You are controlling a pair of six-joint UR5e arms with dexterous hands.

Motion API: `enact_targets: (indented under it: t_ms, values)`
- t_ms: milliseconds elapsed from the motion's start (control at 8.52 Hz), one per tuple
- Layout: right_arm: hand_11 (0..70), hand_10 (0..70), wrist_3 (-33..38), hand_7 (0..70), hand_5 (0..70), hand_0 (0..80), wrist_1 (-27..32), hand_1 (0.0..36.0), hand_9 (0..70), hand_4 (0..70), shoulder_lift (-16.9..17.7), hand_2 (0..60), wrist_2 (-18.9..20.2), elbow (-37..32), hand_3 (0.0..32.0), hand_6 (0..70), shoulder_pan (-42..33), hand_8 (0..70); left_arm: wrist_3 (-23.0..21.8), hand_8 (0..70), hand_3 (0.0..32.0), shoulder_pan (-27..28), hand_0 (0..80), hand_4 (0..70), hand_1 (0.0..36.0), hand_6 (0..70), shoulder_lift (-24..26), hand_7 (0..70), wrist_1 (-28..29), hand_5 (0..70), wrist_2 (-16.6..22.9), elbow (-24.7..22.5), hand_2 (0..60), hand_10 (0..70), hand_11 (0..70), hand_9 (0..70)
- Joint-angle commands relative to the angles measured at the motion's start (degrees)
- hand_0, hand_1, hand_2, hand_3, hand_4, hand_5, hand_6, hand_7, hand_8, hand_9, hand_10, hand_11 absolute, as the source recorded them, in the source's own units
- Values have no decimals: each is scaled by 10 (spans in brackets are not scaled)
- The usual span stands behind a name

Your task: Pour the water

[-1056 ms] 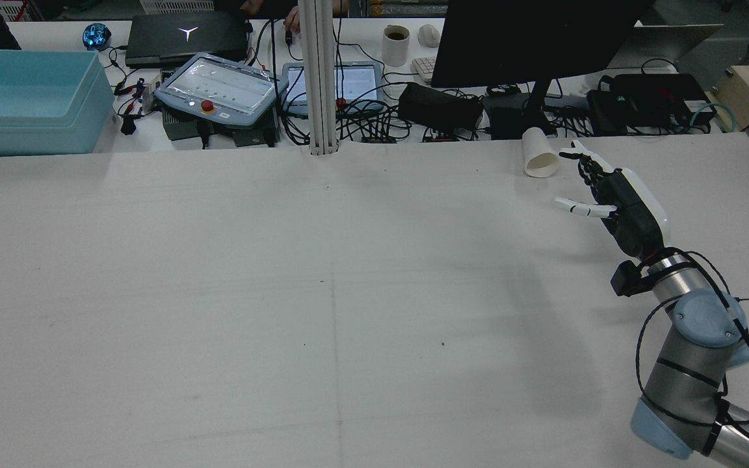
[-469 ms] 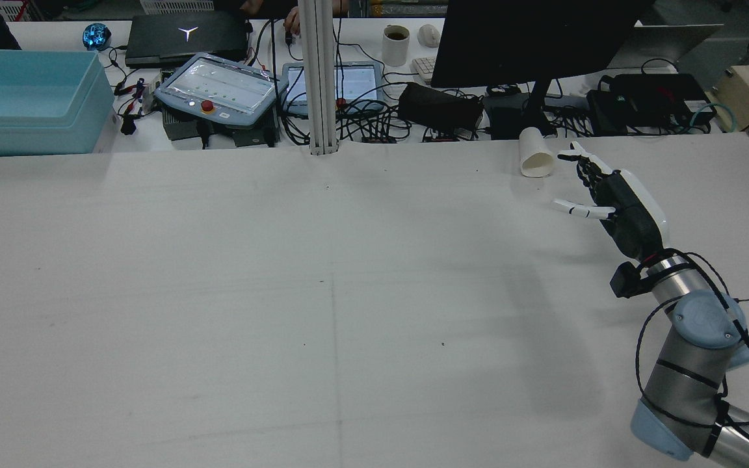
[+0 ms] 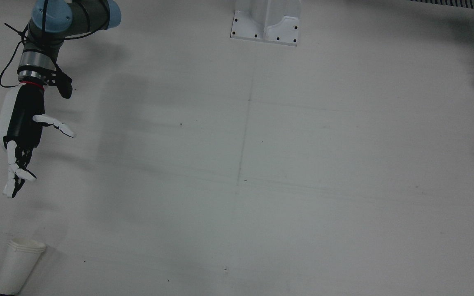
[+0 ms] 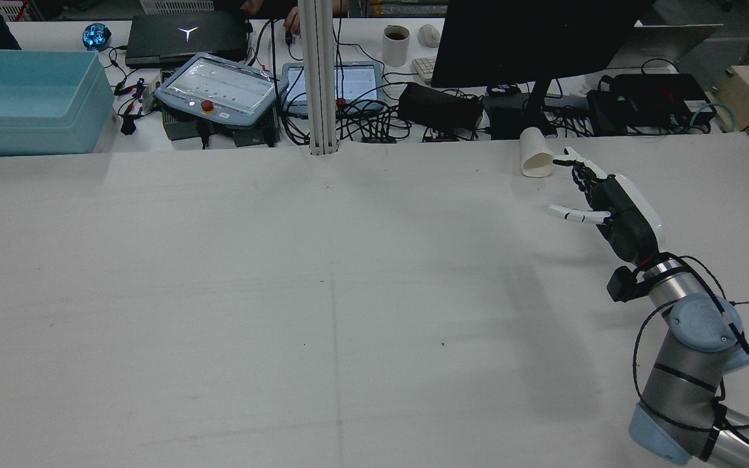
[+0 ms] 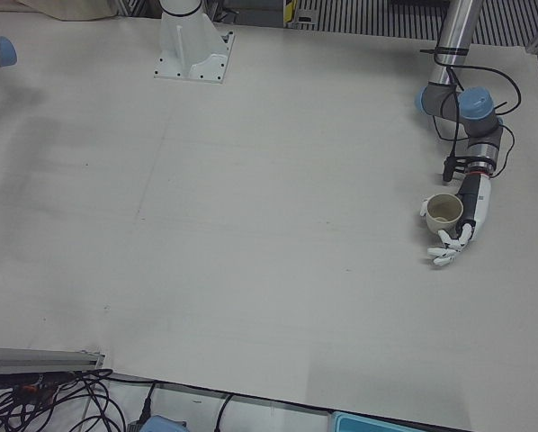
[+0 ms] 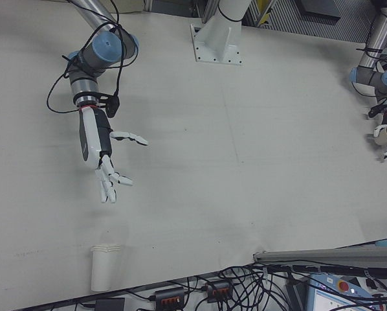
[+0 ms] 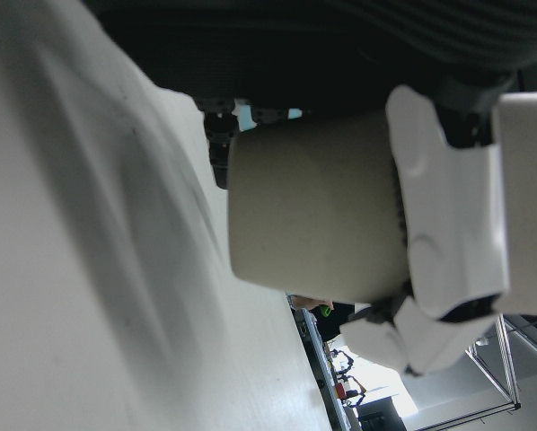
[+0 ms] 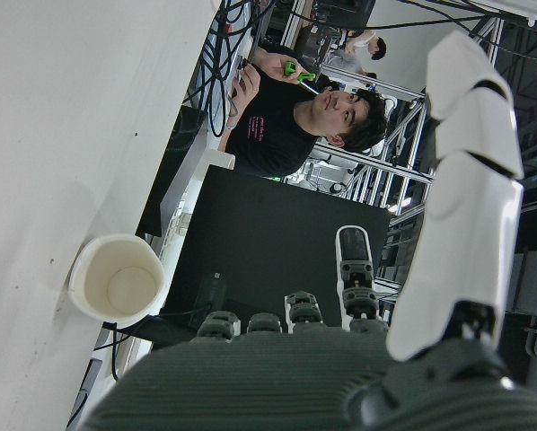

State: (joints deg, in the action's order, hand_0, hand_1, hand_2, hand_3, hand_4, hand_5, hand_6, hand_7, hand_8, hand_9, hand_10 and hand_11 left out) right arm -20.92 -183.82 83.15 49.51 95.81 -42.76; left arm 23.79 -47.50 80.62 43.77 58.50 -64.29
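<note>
- Right robot hand (image 4: 599, 198), right of the rear frame: it has barely moved near the white paper cup (image 4: 534, 153) since the earlier frames; its fingertips are still short of the cup, which it has not yet grasped.
- Pose: fingers spread and empty, thumb out to the side, forearm stretched toward the tabletop's (image 4: 322, 292) far edge.
- Left robot hand (image 5: 451, 236), right of the left-front frame: fingers wrapped around a second cup (image 5: 445, 210).

The front view looked straight down on the table (image 3: 237, 164); the rear view faced forward across it. Both shared the paper cup (image 3: 19, 265) at its operators' edge.
</note>
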Motion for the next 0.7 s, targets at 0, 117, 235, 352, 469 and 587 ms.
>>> enact_targets:
  t_ms: [0,117,235,352,469,587]
  values:
    - [34,8,0,63,288,541,0,227,0,95,0,164,1,0,0,65,2,3,-5,159,0,4,558,140,360,240,13,328,0,700,1,19,600,114,191,236]
    - [34,8,-1,68,292,541,0,227,0,96,-2,163,0,0,0,67,4,3,-4,119,0,4,582,87,355,187,13,248,-1,700,6,20,544,100,171,170]
    - [35,8,-1,69,291,541,0,227,0,96,-2,166,0,0,0,67,4,3,-3,77,0,4,562,49,315,118,13,149,0,700,6,21,384,78,138,104]
    - [35,8,-1,68,289,541,0,226,0,96,-1,164,0,0,0,68,3,3,-1,23,0,4,532,43,239,24,13,67,-1,124,6,22,146,54,100,34]
    - [36,8,-1,68,289,542,0,227,0,95,-1,164,0,0,0,67,4,3,-2,5,0,4,514,7,206,0,13,41,0,0,6,22,56,35,73,12]
    - [34,8,-1,69,288,541,0,227,0,95,-2,164,0,0,0,68,5,3,-4,0,90,4,484,0,168,0,12,14,0,0,5,22,13,22,51,0]
